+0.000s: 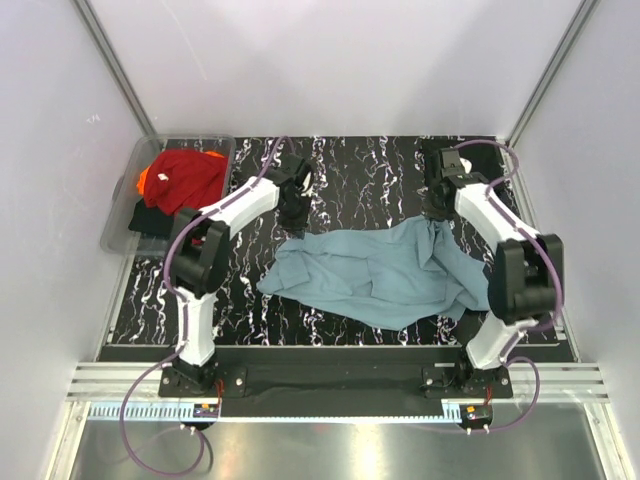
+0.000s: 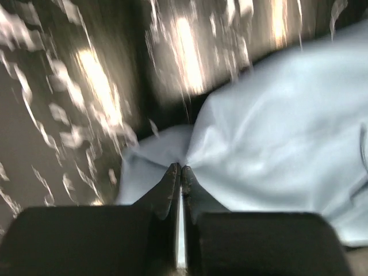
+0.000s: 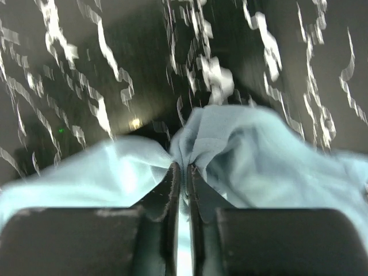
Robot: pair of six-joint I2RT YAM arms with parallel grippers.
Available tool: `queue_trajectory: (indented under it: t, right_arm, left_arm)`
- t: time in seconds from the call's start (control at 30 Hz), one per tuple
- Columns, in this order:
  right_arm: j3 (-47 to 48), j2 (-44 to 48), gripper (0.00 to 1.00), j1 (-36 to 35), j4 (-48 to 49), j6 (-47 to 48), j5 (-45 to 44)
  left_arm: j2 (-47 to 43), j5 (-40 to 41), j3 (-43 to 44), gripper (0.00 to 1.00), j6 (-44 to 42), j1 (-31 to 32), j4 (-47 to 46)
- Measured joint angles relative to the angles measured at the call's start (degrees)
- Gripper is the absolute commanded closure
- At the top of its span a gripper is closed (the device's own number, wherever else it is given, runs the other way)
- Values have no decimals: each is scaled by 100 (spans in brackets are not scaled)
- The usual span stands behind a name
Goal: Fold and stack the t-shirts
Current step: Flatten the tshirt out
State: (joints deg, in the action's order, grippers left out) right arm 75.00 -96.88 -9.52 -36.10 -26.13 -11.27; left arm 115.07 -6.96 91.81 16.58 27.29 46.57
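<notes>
On my black marbled table (image 1: 370, 180) the teal-blue t-shirt (image 1: 380, 275) lies spread mid-table but rumpled, unfolded, with nothing stacked. The other t-shirts (image 1: 185, 180) sit heaped in the clear tub (image 1: 122, 210), far left. My left gripper (image 2: 180, 169) and right gripper (image 3: 183, 167) each clamp its far edge.

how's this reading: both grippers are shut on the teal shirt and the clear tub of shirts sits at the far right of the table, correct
Not quite. The top external view shows the clear tub at the far left of the table, not the right. The rest holds: the left gripper and the right gripper are both shut on the teal shirt.
</notes>
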Motion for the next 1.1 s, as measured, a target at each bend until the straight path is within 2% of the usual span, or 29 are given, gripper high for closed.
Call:
queue_trajectory:
  t: [0.03,0.07,0.13,0.17,0.23,0.33,0.5,0.6,0.77,1.1]
  right_arm:
    - [197,-229,75,46,17,20,20]
    - [433,-446,60,98,28,37,42]
    - [977,-745,52,192,-74,55,70]
    - [1266,-817,49,225,-151,57,81]
    - [1749,-815,48,271,-396,-33,7]
    - [1965,-476,49,286,-756,-455,-247]
    - [754,772,49,363,-1447,-1438,-125]
    - [-291,1530,50,402,-1773,-1961,201]
    - [-1869,2378,50,400,-2109,-2566,699]
    - [-2693,2269,48,402,-2070,-3265,1056]
  left_arm:
    - [201,28,216,57,-42,-28,15]
    - [376,85,476,48,-87,-52,33]
    - [542,254,957,42,-74,-81,33]
    - [511,365,1091,41,-66,-94,2]
    - [199,662,1126,41,-68,-96,-68]
    - [-678,1038,621,41,-66,-24,-179]
    - [-2850,688,-1294,37,42,120,-660]
    - [-3652,313,-2151,37,146,129,-791]
    - [-3963,20,-2682,36,188,127,-894]
    - [-4111,-407,-2979,37,345,125,-1246]
